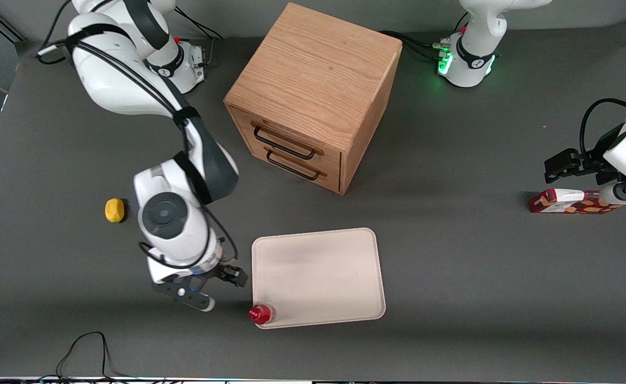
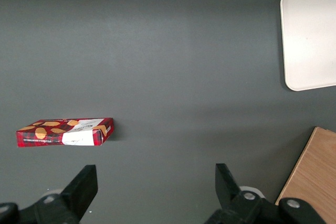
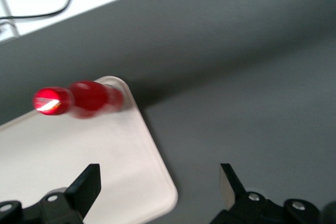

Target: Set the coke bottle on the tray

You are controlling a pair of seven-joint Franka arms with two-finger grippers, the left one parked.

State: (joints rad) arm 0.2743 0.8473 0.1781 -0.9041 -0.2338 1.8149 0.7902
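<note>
The coke bottle, small and red with a red cap, stands upright on the cream-white tray, in the tray's corner nearest the front camera at the working arm's end. My right gripper hovers beside that corner, a short way off the bottle and not touching it. In the right wrist view the gripper is open with nothing between its fingers. The coke bottle shows ahead of it, on the tray, whose rounded corner lies between the fingers.
A wooden two-drawer cabinet stands farther from the front camera than the tray. A yellow lemon lies beside the working arm. A red snack carton lies toward the parked arm's end. A black cable loops at the table's near edge.
</note>
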